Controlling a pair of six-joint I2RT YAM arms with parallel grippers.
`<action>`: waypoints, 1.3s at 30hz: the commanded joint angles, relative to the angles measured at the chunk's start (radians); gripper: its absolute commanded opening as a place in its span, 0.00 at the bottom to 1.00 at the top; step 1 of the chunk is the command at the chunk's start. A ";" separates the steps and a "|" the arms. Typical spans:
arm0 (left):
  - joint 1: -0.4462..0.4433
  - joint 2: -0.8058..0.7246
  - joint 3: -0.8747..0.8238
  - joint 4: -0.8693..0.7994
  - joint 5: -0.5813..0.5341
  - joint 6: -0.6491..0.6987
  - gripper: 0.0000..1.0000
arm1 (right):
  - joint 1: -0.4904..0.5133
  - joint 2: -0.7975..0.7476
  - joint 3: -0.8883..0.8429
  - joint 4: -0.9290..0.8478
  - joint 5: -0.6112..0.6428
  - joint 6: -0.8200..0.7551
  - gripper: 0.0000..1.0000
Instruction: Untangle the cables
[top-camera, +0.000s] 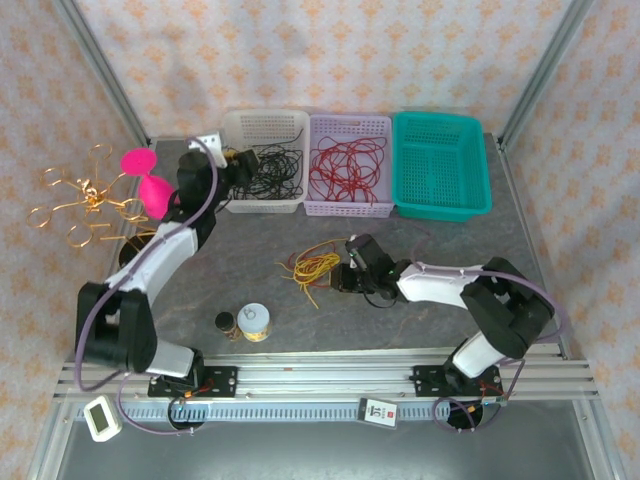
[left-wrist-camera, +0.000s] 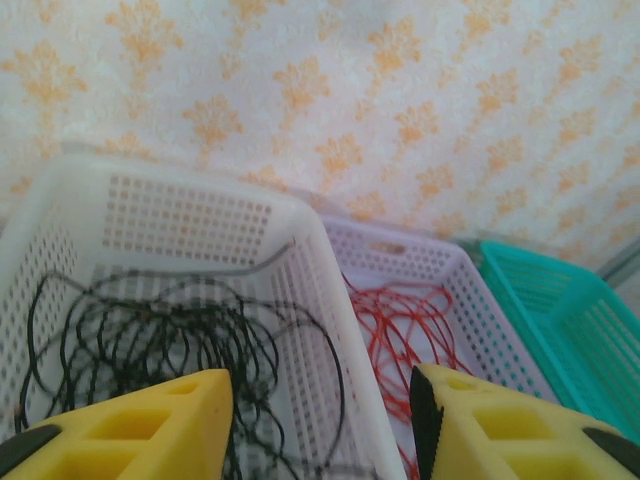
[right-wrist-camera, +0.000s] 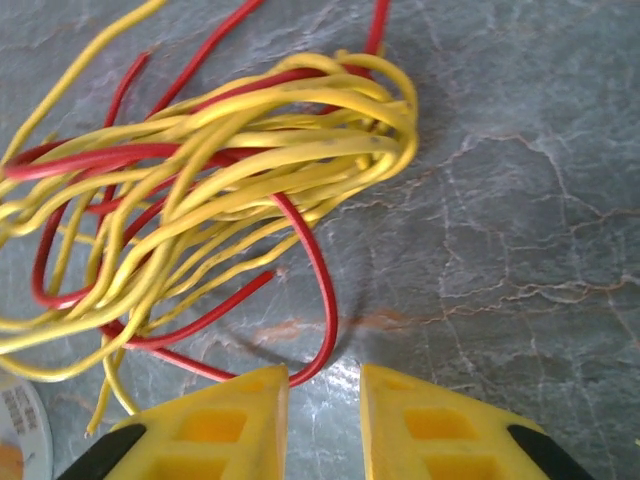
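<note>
The cables lie as a loose yellow bundle with red strands in the middle of the grey table. My right gripper hovers just right of the bundle, open, a red loop curving by its left finger; nothing is held. In the top view my right gripper sits beside the bundle's right end. My left gripper is open and points across the white basket of black wires and the lilac basket with red wires. My left gripper is at the white basket's left edge.
Three baskets line the back: white, lilac, teal. A gold looped-wire ornament and a pink object stand at the left. Two small jars sit near the front.
</note>
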 joint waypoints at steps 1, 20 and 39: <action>-0.047 -0.107 -0.112 -0.039 0.056 -0.017 0.52 | 0.016 0.018 0.032 -0.032 0.050 0.116 0.28; -0.165 -0.517 -0.449 -0.145 0.055 -0.058 0.55 | 0.097 0.129 0.177 -0.281 0.164 0.509 0.34; -0.211 -0.526 -0.471 -0.126 0.254 -0.019 0.55 | 0.118 0.007 0.263 -0.409 0.512 0.267 0.00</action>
